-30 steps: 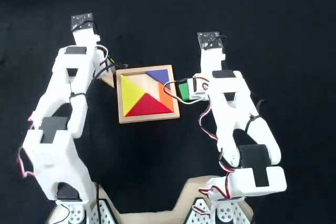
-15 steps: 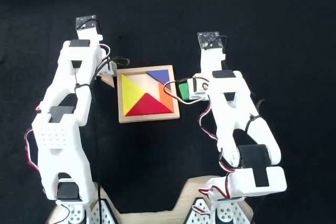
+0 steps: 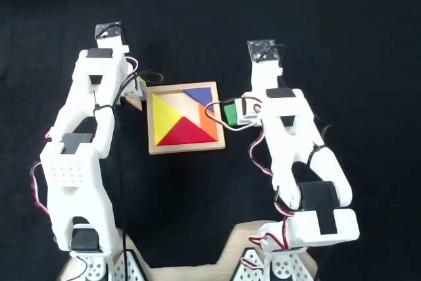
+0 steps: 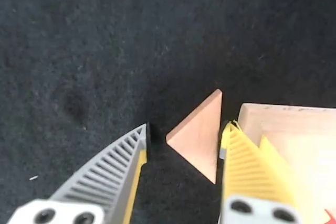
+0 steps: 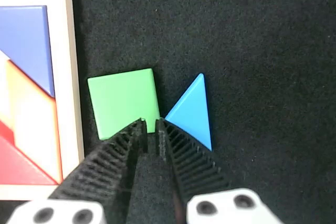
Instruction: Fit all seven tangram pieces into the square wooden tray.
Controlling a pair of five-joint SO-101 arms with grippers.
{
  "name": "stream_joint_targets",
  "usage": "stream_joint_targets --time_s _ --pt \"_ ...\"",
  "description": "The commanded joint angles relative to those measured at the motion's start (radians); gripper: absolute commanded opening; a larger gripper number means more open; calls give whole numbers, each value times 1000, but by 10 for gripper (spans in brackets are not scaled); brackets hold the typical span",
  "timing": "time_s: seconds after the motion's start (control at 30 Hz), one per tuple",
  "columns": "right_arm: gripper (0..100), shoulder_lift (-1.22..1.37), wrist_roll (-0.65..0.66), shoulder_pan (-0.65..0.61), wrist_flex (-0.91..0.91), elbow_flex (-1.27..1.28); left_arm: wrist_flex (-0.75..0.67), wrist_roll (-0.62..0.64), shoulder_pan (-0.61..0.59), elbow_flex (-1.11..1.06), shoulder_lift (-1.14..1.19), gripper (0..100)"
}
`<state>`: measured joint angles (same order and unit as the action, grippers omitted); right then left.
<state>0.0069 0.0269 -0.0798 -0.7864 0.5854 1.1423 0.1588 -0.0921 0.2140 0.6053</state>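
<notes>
Trouble, as I judge it, lies mostly on the left. The left gripper [image 4: 185, 129] is spread wide around the plain wooden triangle [image 4: 199, 135], which lies flat on the black cloth just outside a corner of the tray [image 4: 273, 116]. One finger stands against the triangle's straight edge and right beside the tray's rim. The other faces a sharp corner of the piece, with a gap between them. If I close from here, that corner gives a poor bearing, so the triangle could twist or squirt out. The finger by the rim could also catch the tray and shove it, upsetting the pieces already seated.

From above, the tray holds the yellow piece [image 3: 164, 118], the red piece [image 3: 187, 133], the orange piece [image 3: 207, 125] and the dark blue piece [image 3: 199, 95], with bare wood left between them.

On the other side of the tray, the right gripper [image 5: 150, 124] has its fingers almost together and, as far as I can see, grips nothing. Its tips sit at the edge of the green square [image 5: 123, 100], at the narrow gap to the light blue triangle [image 5: 191, 111]. Both pieces lie on the cloth, the square just beside the tray's wall. Any sweep there could knock either piece askew.
</notes>
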Motion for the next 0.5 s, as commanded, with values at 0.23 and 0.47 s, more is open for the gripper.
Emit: stream_joint_targets --time_s 0.23,0.47 --pt "51 -41 0 -15 14 -4 -32 -3 10 41 -12 178" --pt "51 -41 0 -15 14 -4 29 17 7 42 -12 179"
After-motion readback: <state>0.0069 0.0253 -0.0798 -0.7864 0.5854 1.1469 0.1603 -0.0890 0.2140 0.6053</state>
